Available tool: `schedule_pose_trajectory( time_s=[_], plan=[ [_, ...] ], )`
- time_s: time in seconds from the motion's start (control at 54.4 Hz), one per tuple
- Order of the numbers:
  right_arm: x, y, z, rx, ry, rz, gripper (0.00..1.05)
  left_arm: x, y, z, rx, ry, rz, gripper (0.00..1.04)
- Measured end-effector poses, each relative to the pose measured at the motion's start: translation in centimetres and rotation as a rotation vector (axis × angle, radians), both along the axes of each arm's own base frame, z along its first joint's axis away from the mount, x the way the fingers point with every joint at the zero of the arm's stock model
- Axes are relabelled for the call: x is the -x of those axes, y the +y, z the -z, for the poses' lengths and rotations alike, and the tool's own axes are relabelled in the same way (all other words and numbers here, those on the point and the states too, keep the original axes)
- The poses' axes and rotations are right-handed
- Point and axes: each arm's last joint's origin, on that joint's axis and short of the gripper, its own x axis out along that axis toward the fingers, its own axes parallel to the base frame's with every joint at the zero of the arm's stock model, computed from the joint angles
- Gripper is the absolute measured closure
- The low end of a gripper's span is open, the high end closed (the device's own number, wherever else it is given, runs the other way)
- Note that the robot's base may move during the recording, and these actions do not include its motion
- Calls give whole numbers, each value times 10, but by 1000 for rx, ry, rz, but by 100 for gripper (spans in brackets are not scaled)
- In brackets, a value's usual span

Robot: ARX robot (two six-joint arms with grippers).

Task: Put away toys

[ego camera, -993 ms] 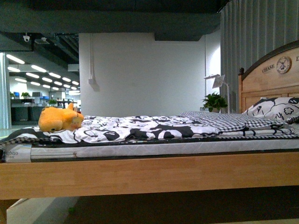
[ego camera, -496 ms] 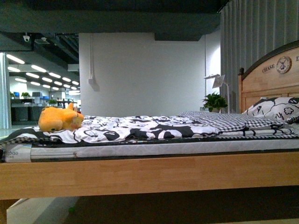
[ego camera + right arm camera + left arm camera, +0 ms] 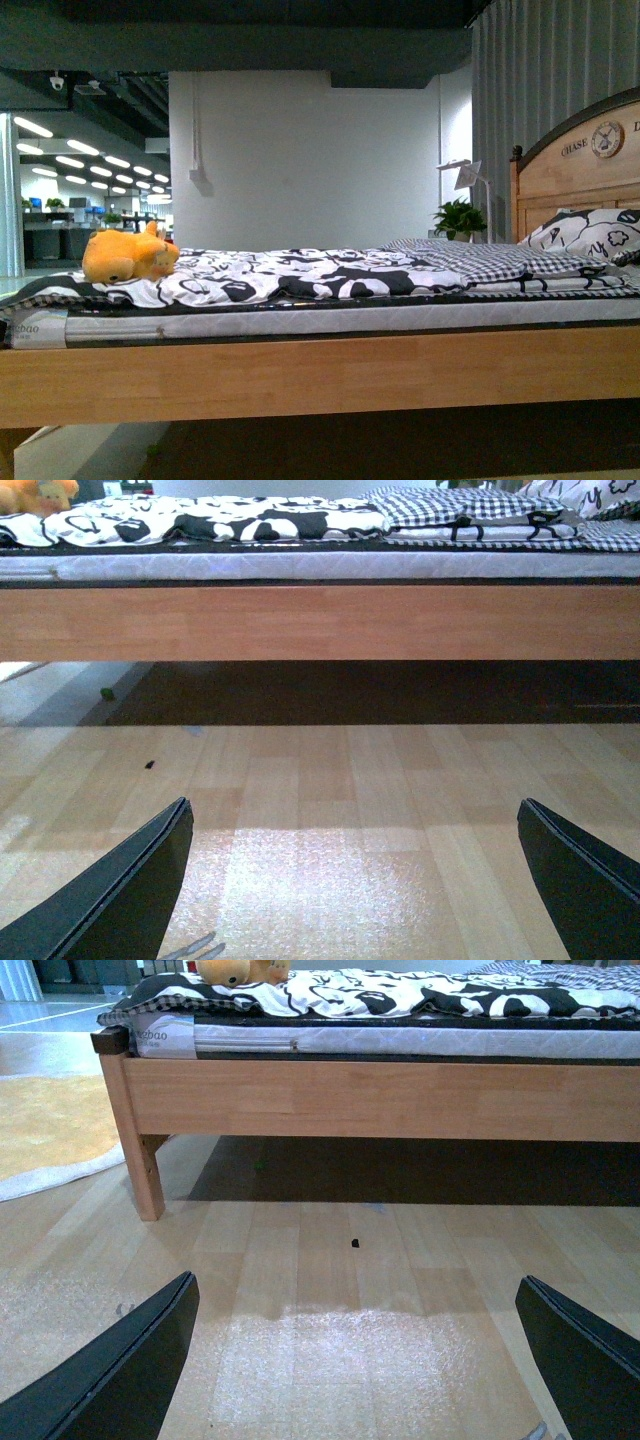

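Plush (image 3: 128, 257) on bed (image 3: 300, 375), long axis left-right

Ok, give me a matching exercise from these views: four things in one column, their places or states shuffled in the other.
1 plush toy
2 potted plant
3 patterned pillow
4 left claw

A by the headboard
B open above the floor
C beyond the bed, beside the lamp
D on the duvet at the bed's foot end

Pairs: 1-D, 2-C, 3-A, 4-B
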Motion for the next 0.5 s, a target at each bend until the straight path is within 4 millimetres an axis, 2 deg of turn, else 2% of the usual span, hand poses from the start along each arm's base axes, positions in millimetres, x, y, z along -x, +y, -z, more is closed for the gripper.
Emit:
schedule_pose_trajectory(
  time_s=[0.496],
  plan=[
    [0,0,0,0,0,0,7,0,0,0,0,0,0,6]
  ],
)
